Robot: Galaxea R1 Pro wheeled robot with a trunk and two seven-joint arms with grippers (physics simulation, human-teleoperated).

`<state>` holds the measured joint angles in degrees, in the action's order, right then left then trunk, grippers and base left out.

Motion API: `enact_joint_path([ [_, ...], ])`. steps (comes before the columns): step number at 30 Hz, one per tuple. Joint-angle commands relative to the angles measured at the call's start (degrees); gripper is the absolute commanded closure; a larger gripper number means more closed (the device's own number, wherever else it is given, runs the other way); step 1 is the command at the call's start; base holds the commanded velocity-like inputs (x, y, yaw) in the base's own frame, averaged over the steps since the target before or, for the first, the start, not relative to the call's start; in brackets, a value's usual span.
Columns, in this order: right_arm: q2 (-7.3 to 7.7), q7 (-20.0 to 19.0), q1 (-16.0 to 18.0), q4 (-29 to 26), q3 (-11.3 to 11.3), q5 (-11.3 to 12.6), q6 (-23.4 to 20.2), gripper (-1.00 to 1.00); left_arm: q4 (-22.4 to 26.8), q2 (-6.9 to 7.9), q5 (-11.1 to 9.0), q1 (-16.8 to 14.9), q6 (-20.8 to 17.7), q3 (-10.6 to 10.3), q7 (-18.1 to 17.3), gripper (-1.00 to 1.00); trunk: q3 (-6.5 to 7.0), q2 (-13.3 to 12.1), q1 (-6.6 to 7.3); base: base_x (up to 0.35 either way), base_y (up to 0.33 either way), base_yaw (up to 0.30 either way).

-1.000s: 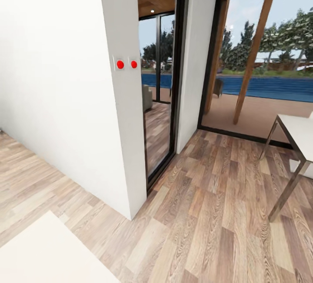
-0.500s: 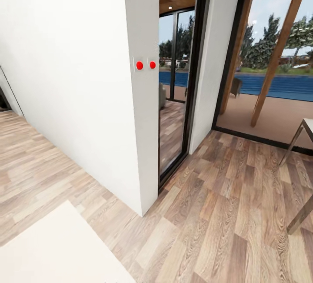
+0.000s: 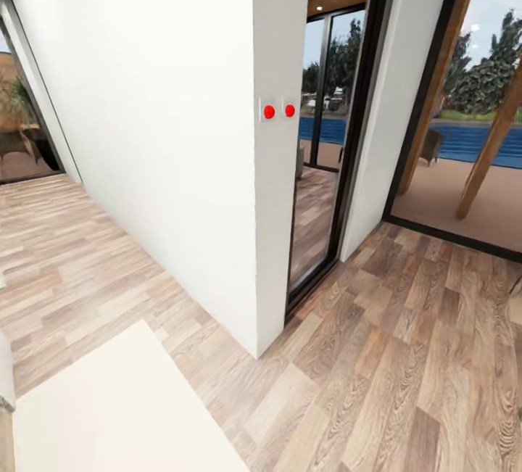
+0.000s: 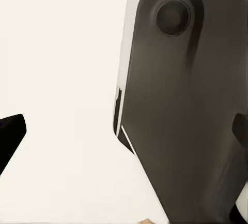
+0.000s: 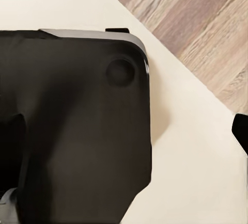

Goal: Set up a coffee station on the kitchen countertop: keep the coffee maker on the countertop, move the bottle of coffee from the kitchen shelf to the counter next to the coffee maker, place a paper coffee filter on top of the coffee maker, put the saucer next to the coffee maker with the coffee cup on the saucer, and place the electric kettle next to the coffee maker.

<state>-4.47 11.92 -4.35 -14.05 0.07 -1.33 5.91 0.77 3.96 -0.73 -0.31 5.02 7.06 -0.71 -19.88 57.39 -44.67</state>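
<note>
Close before each wrist camera sits a dark rounded panel of the robot's own body, over a pale cream surface. One black fingertip of the left hand pokes in at one edge of its view and another at the opposite edge, so that hand looks spread wide, holding nothing. On the right wrist view two black tips show, one at the left edge and one at the right; the right hand is spread wide too. Both arms seem tucked against the body, probably for safe travel.

Farther out, the head view looks down on wood-plank flooring, a white wall corner carrying two red buttons, and a glass door giving onto a terrace and a pool. A cream slab fills the near lower left. No coffee things are visible here; the robot appears to be in transit, with the kitchen tabletop somewhere else.
</note>
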Motion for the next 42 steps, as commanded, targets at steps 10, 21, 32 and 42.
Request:
enact_joint_path([
  [10,7.9,0.15,-0.04,-10.83,0.01,0.03,0.03,-1.0,12.06,0.4,0.19,-1.44,0.09,0.29,-0.08,-1.0,1.35,-3.99,2.2,0.0,0.0,0.26],
  [21,7.93,0.12,0.22,-28.31,0.16,0.22,3.23,-1.0,18.39,-0.07,-3.29,-11.76,0.11,0.85,-0.03,-1.0,2.81,-8.4,4.61,0.0,0.0,0.26],
  [32,6.52,0.2,0.22,-24.11,0.03,0.19,6.2,-1.0,17.7,0.03,-9.13,-11.55,0.25,0.06,-0.43,-1.0,4.24,-12.81,7.03,0.0,0.0,0.255],
  [42,6.49,0.21,0.22,-21.06,0.01,0.19,6.21,-1.0,17.78,0.24,-9.15,-11.63,0.26,0.18,-0.43,-1.0,5.39,-16.83,9.23,0.0,0.0,0.22],
])
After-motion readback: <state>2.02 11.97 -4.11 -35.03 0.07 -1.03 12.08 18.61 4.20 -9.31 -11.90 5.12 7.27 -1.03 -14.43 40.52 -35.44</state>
